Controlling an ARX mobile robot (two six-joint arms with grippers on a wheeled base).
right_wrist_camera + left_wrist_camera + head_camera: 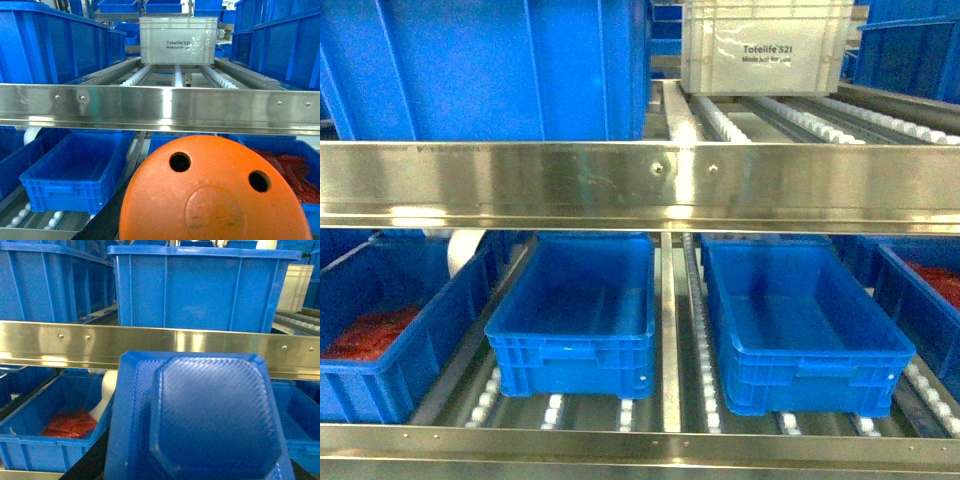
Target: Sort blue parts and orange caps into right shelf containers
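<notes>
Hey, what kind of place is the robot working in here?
Likely a warehouse or factory parts store: steel flow racks with roller tracks, rows of blue crates, and a white tote on the upper shelf.

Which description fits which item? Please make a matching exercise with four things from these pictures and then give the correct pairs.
Things:
1. orange cap
2. blue part
3. white crate
4. far-left crate

Descriptions:
A. on the upper shelf rollers
B. close before the left wrist camera
C. holds red pieces
D. round, with two holes

Pairs: 1-D, 2-B, 3-A, 4-C
</notes>
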